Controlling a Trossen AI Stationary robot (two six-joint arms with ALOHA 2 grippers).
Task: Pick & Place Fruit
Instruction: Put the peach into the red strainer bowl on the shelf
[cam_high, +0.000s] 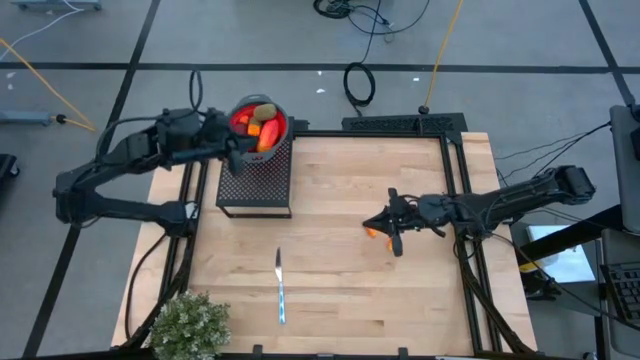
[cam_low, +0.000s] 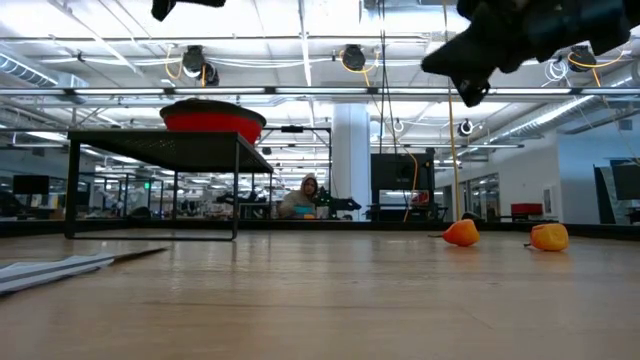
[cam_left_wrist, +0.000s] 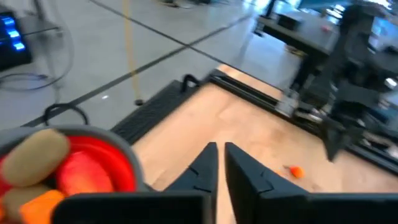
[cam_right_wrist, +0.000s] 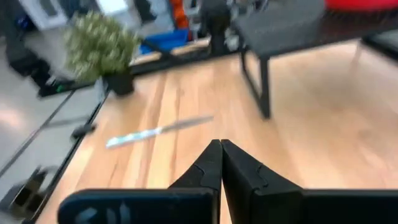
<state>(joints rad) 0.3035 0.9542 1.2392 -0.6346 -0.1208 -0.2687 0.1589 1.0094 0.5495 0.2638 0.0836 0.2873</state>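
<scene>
Upper left, over red fruit-filled bowl (cam_high: 259, 122) on black mesh stand (cam_high: 255, 183): left gripper (cam_high: 236, 152), nearly shut, apparently empty. Centre right: right gripper (cam_high: 385, 228), clamped empty beside small orange pieces (cam_low: 461, 233). Risk: closed fingers nudging those away.

We saw a wooden table (cam_high: 340, 250) w/ a black mesh stand (cam_high: 255, 185) on its far left part. A knife (cam_high: 281, 288) lay near the front edge, a potted plant (cam_high: 188, 325) at the front-left corner, and orange fruit bits (cam_low: 461, 233) right of centre.
</scene>
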